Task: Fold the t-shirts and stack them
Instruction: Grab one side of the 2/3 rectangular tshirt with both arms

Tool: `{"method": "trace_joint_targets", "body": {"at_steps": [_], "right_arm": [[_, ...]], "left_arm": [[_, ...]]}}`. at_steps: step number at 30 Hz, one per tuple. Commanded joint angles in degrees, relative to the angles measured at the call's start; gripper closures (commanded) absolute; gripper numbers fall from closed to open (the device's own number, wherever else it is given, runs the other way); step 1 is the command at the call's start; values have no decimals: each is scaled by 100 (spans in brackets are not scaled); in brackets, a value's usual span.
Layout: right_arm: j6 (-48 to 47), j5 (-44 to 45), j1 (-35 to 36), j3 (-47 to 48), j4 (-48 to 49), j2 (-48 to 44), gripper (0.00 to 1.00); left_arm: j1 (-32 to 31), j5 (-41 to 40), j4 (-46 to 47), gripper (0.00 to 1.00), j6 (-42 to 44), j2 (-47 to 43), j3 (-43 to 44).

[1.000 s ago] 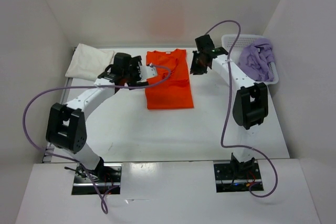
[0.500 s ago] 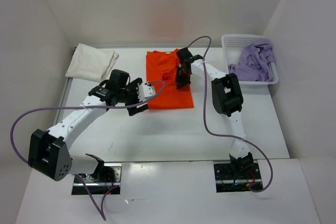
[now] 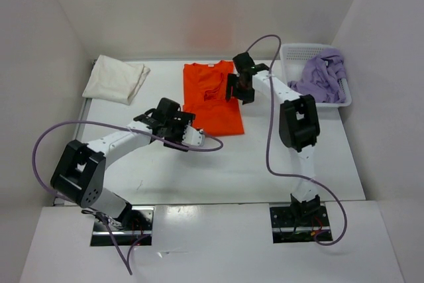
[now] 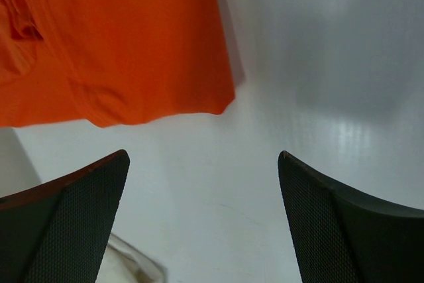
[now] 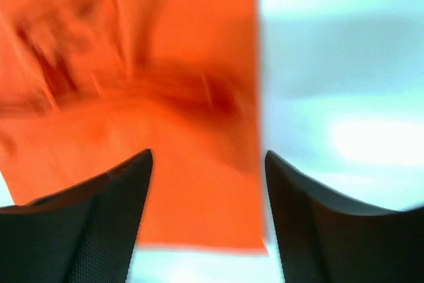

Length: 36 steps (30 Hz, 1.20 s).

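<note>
The bright orange t-shirt [image 3: 212, 101] lies partly folded at the table's middle back. My right gripper [image 3: 238, 88] hovers open over its right edge; in the blurred right wrist view the orange cloth [image 5: 165, 97] lies below the spread jaws [image 5: 207, 154], and nothing is pinched. My left gripper [image 3: 189, 134] stands wide open beside the shirt's near left corner, over bare table [image 4: 202, 157], with the orange hem [image 4: 119, 44] ahead of it. The cream-white t-shirt [image 3: 116, 79] lies folded at the back left. The lavender t-shirt [image 3: 324, 77] is bunched in the basket.
A white perforated basket [image 3: 291, 51] stands at the back right against the wall. White walls close in the table on three sides. Purple cables loop off both arms, the left one trailing over the table near the orange shirt's front edge.
My right gripper, shut at the orange shirt a moment ago, has opened and drawn slightly right. My left arm has pulled back from the shirt's left side toward its near corner.
</note>
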Motion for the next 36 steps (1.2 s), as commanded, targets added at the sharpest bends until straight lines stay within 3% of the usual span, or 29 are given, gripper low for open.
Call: {"method": "trace_joint_targets", "body": {"at_steps": [1, 5, 13, 19, 24, 33, 36], "right_arm": [[-107, 99, -235, -1035, 370, -1376, 25], [-159, -59, -412, -2547, 715, -2098, 23], [34, -552, -412, -3191, 890, -2274, 23], [209, -763, -412, -3569, 952, -2275, 23], [271, -825, -341, -3623, 1005, -2275, 23], [385, -825, -148, -3728, 1005, -2153, 23], [508, -878, -95, -3798, 943, -2152, 23]], "left_arm": [[13, 62, 862, 1, 823, 147, -63], [13, 203, 801, 1, 1421, 445, -116], [-145, 160, -77, 5, 2002, 832, 104], [-207, 36, 213, 5, 1352, 1272, 192], [-207, -26, 432, 17, 1176, 1465, 271], [-207, 106, -42, 58, 1106, 1518, 332], [-207, 106, 133, 62, 983, 1571, 332]]}}
